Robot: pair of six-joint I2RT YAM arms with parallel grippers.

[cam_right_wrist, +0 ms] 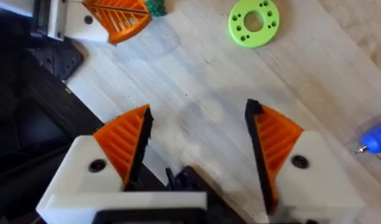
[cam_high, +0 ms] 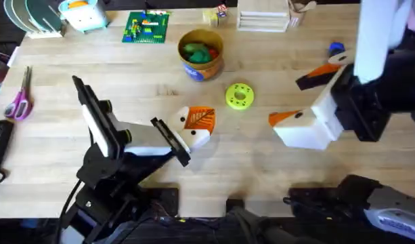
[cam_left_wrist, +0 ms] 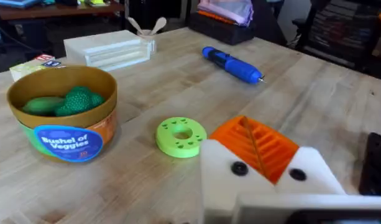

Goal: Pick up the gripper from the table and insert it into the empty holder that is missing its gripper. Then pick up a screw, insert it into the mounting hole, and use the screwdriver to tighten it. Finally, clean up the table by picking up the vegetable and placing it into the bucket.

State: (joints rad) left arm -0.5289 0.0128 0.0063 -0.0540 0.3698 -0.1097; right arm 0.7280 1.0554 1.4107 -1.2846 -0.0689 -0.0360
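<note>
Since the wooden surface [cam_high: 275,169] carries everything, we start there. The yellow bucket [cam_left_wrist: 63,134], labelled "Bushel of Veggies", stands well ahead of the left claw [cam_high: 193,129] and holds green pieces. The right claw [cam_right_wrist: 197,112] is spread wide and holds nothing. The left claw is closed. The blue screwdriver [cam_left_wrist: 232,64] lies beyond the right claw; it looks stiff, smooth and likely to roll, so we would grip it mid-barrel. A dark-green vegetable [cam_right_wrist: 156,7] sits just beside the left claw; it is probably light and soft.

Blue screwdriver [cam_left_wrist: 232,65] lay flat on the wooden table [cam_high: 153,102], well off from the bucket.
The yellow bucket [cam_high: 201,54] stood upright, green vegetable [cam_left_wrist: 78,99] inside.
</note>
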